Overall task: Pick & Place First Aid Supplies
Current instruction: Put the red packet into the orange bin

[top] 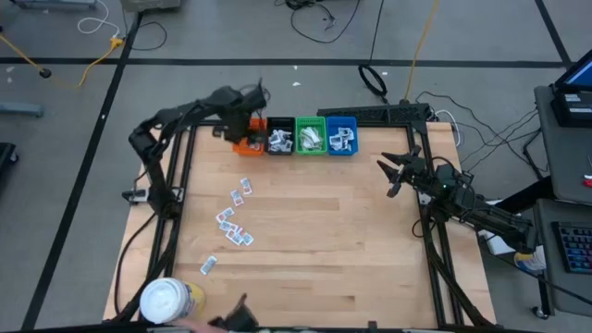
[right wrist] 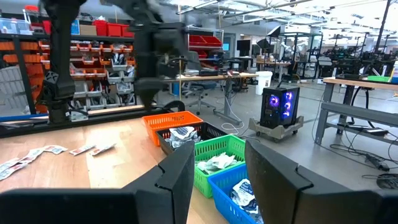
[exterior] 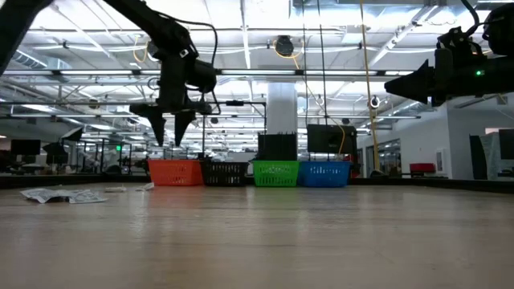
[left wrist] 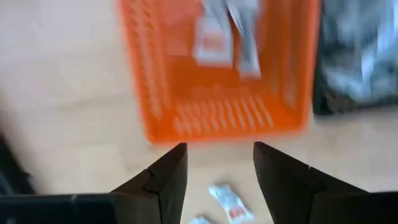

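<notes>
A: Where are the supplies now?

B: Some first aid packets (top: 235, 222) lie scattered on the left half of the counter (top: 351, 250), in a loose line from mid-counter toward the near left corner. Others already sit in the four bins on the far edge; two lie in the orange bin (left wrist: 217, 74).

A: And the left claw (left wrist: 217, 165)?

B: It hangs over the near rim of the orange bin, fingers apart, nothing between them. In its own wrist view one stray packet (left wrist: 229, 202) shows on the counter just below the fingers, on the near side of the bin.

A: So which way does the next reach go?

B: By my reading, toward the near side: the loose packets lie nearward of the left claw and slightly left of the bin row. The left arm is much the nearer.

A: Their long axes?

B: Mixed. They lie flat at odd angles, too small to read singly.

A: The right claw (top: 396, 170)?

B: Raised over the far right of the counter, fingers apart and empty, well apart from the packets. A white-lidded tub (top: 165, 300) stands at the near left corner.
</notes>
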You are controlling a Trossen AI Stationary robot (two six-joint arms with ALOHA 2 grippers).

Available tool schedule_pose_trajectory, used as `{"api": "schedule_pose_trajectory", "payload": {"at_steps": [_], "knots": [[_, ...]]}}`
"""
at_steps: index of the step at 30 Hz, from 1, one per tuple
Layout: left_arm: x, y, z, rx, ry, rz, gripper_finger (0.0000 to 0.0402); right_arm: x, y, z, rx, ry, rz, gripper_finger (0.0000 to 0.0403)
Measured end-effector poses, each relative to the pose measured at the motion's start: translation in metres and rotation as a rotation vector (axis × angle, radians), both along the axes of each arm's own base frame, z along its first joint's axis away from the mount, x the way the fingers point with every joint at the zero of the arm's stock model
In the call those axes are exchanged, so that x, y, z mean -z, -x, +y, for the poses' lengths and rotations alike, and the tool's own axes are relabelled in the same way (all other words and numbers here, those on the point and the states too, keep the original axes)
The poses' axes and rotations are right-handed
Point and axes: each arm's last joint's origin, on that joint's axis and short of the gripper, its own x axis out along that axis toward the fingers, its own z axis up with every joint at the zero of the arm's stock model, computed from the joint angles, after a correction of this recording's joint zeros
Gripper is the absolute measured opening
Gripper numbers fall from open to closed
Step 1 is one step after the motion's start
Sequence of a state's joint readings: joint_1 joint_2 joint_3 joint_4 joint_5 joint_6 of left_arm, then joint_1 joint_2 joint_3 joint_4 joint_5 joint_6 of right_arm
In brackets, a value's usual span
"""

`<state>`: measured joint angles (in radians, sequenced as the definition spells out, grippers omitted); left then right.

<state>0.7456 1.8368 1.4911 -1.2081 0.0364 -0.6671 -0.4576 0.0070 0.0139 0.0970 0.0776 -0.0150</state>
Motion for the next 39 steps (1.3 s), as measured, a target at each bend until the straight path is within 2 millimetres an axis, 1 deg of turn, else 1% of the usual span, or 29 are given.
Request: {"api": "schedule_pose_trajectory", "payload": {"at_steps": [5,10,13,16,21,25,34,39], "knots": [[0.017,-0.001,-0.044,0.009,0.002,0.009,0.0213,0.000,0.000,0.000,0.000,0.000,0.000,0.0139],[0.026,-0.002,-0.085,0.010,0.005,0.020,0.0246,0.000,0.000,0.000,0.000,0.000,0.000,0.0139],[0.030,-0.001,-0.104,0.009,0.014,0.033,0.0266,0.000,0.000,0.000,0.000,0.000,0.000,0.0139],[0.034,-0.004,-0.117,0.009,0.017,0.044,0.0287,0.000,0.000,0.000,0.000,0.000,0.000,0.0139],[0.043,-0.007,-0.123,0.002,0.026,0.008,0.0314,0.000,0.000,0.000,0.000,0.000,0.000,0.0139],[0.054,-0.007,-0.126,-0.016,0.039,-0.029,0.0324,0.000,0.000,0.000,0.000,0.000,0.000,0.0139],[0.084,-0.003,-0.127,-0.044,0.035,-0.049,0.0310,0.000,0.000,0.000,0.000,0.000,0.001,0.0139],[0.089,-0.006,-0.126,-0.028,0.023,-0.079,0.0292,0.000,0.000,0.000,0.000,0.000,0.000,0.0139]]}}
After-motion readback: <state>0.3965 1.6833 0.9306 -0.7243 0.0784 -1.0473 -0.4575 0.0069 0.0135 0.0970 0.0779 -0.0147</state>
